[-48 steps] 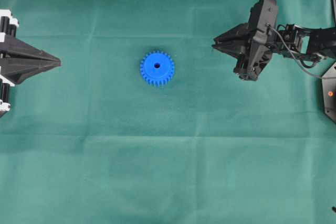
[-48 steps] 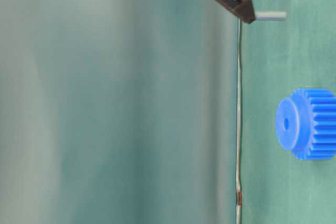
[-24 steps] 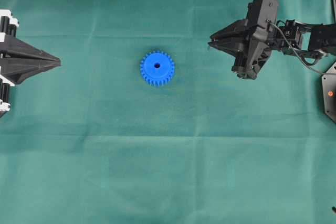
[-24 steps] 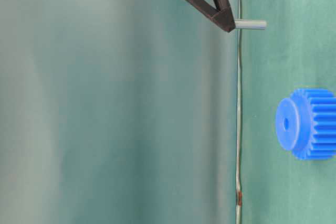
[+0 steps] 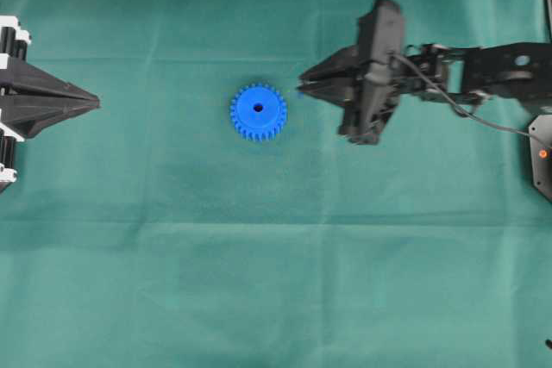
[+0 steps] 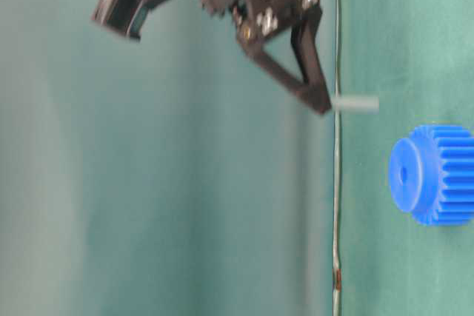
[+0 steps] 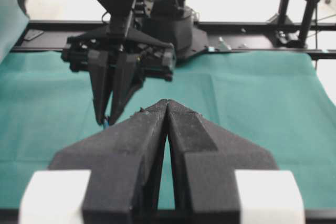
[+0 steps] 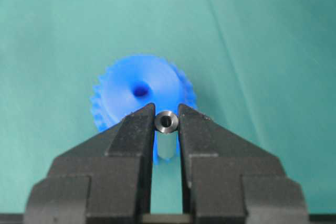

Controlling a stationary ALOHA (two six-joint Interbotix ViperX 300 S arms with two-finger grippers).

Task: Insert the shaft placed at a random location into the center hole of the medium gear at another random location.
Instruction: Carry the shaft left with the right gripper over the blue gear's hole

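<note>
The blue medium gear lies flat on the green cloth, hub up, its dark center hole open. My right gripper hovers just right of the gear, shut on the silver shaft, which hangs below the fingertips above the cloth. From the right wrist, the gear and its center hole sit just beyond the shaft. In the table-level view the shaft is off to one side of the gear. My left gripper rests at the far left, shut and empty.
Green cloth with faint creases covers the whole table. A black unit with an orange dot sits at the right edge. A black frame rail runs behind the cloth in the left wrist view.
My right gripper has carried the shaft left, from the right side of the table to just beside the gear. The left arm and the gear have not moved.
</note>
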